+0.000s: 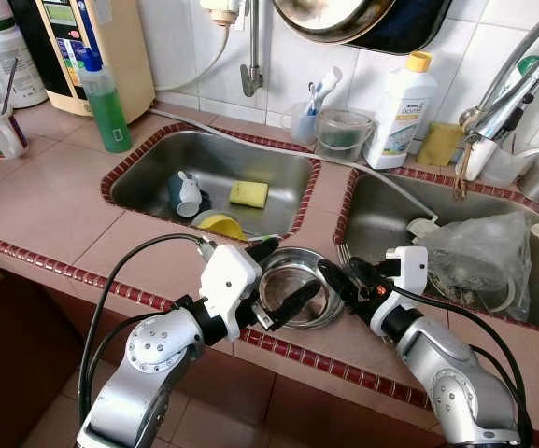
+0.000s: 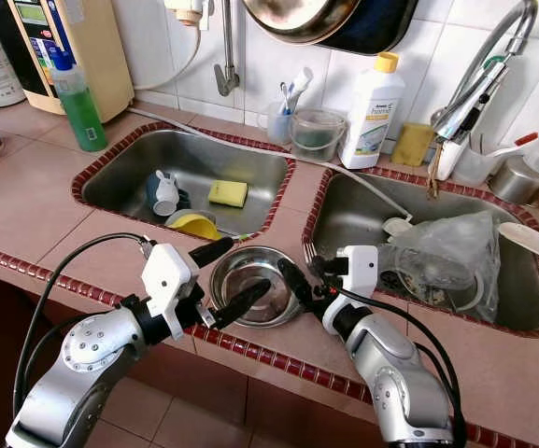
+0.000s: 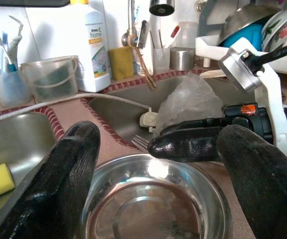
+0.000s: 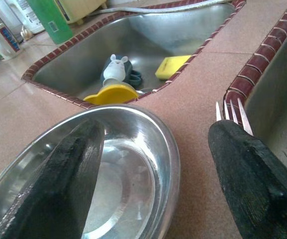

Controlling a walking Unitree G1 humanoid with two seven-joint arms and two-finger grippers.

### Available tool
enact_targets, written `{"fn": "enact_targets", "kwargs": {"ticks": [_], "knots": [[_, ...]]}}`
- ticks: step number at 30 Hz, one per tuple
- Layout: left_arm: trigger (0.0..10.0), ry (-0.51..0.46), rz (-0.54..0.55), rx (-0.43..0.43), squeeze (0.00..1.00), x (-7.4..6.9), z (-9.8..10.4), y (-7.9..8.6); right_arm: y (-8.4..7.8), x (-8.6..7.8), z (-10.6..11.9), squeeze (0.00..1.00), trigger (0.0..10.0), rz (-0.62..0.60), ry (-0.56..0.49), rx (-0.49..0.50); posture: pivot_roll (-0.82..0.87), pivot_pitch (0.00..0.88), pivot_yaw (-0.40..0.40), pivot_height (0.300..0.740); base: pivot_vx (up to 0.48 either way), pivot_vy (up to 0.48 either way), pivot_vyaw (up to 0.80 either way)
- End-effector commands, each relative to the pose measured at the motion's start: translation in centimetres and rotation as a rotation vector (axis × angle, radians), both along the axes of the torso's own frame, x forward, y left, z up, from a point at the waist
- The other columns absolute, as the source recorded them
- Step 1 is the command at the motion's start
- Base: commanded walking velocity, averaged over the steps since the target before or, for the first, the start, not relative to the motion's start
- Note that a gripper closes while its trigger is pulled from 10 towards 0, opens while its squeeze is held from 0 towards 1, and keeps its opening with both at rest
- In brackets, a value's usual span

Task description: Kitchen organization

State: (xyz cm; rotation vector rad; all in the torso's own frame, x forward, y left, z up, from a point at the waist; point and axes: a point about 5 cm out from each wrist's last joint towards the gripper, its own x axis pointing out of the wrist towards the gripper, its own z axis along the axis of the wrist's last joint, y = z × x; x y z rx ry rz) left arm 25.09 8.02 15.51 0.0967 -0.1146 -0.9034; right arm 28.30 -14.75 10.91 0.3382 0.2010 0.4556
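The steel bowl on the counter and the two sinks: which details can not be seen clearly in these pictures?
- Steel bowl: whether the left gripper or right gripper touches its rim; the black fingers cover it.
- Fork: handle hidden behind a right finger in the right wrist view.
- Plastic bag in the right sink: contents blurred by the film.
- Yellow item in the left sink: partly behind the rim.
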Motion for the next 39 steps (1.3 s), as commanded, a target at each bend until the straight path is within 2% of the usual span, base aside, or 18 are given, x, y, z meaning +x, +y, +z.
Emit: {"fn": "enact_targets", "kwargs": {"ticks": [1, 12, 25, 26, 27, 28, 29, 31, 32, 39], "knots": [[10.0, -0.017, -0.005, -0.001, 0.0, -0.1, 0.5, 0.0, -0.3, 0.2, 0.0, 0.0, 10.0, -0.009, 0.009, 0.007, 0.0, 0.045, -0.058, 0.74, 0.0, 0.0, 0.0], [10.0, -0.023, -0.007, -0.002, 0.0, 0.0, 0.7, -0.1, 0.0, 0.0, -0.3, 0.0, 10.0, 0.03, 0.038, 0.035, -0.01, 0.049, -0.054, 0.74, 0.0, 0.0, 0.0], [10.0, -0.028, 0.002, -0.005, 0.0, 0.1, 0.9, -0.1, 0.2, -0.5, -2.0, 0.0, 10.0, 0.065, 0.149, 0.073, 0.0, 0.052, -0.059, 0.74, 0.0, 0.0, 0.0], [10.0, -0.029, 0.004, -0.005, 0.0, 0.1, 0.9, 0.0, 0.2, -0.6, -2.1, 0.0, 9.2, 0.067, 0.158, 0.074, 0.0, 0.052, -0.059, 0.74, 0.0, 0.0, 0.0], [10.0, -0.029, 0.005, -0.005, 0.0, 0.1, 0.9, 0.0, 0.1, -0.6, -2.1, 0.0, 7.3, 0.067, 0.163, 0.081, 0.0, 0.052, -0.061, 0.74, 0.0, 0.0, 0.0], [10.0, -0.029, 0.006, -0.005, 0.0, 0.1, 0.9, 0.0, 0.1, -0.6, -2.2, 0.0, 7.3, 0.067, 0.163, 0.085, 0.0, 0.052, -0.061, 0.74, 0.0, 0.0, 0.0], [10.0, -0.029, 0.007, -0.006, 0.0, 0.1, 0.9, 0.0, 0.1, -0.6, -2.2, 0.0, 1.7, 0.069, 0.163, 0.087, 0.0, 0.052, -0.061, 0.74, 0.0, 0.0, 0.0], [10.0, -0.03, 0.008, -0.007, 0.0, 0.1, 0.9, -0.1, 0.1, -0.6, -2.1, 0.0, 1.4, 0.067, 0.163, 0.089, 0.0, 0.052, -0.061, 0.74, 0.0, 0.0, 0.0], [10.0, -0.03, 0.008, -0.007, 0.0, 0.1, 0.9, -0.1, 0.1, -0.6, -2.1, 0.0, 0.0, 0.069, 0.163, 0.09, 0.0, 0.051, -0.061, 0.74, 0.0, 0.0, 0.0], [10.0, -0.029, 0.007, -0.006, 0.0, 0.1, 0.9, -0.1, 0.0, -0.5, -2.1, 0.0, 0.0, 0.061, 0.162, 0.097, 0.0, 0.051, -0.06, 0.74, 0.0, 0.0, 0.0]]}}
